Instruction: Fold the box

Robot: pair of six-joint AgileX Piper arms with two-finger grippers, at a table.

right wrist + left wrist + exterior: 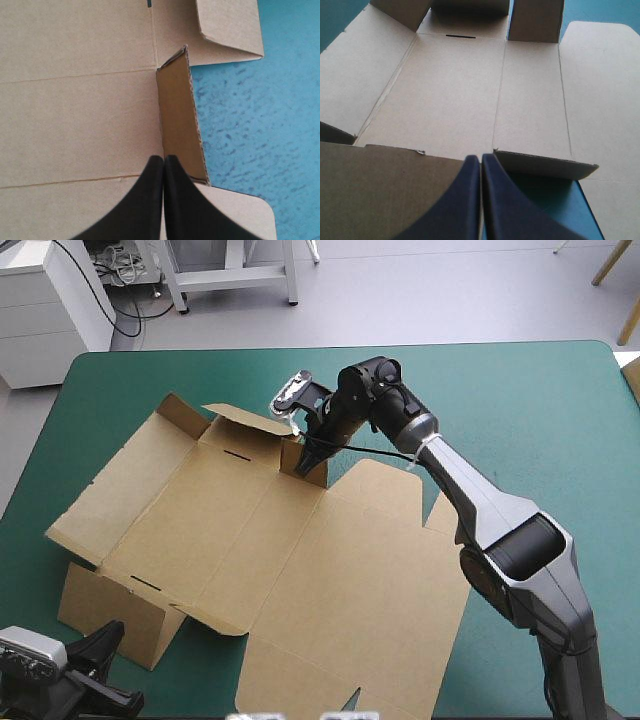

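Your box [270, 570] lies spread out, mostly flat, on the left half of the table [520, 420]. Your right gripper [164, 161] is pinched together with nothing in it. It is the one nearer the little standing flap [177, 120], right beside its tips at the far edge. Your left gripper [481, 162], also pinched together and empty, sits at the near edge.

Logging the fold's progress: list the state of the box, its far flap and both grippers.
box: mostly flat, several flaps raised
left gripper: shut, at the box's near edge
right gripper: shut, holding nothing
far flap: upright, beside the right gripper
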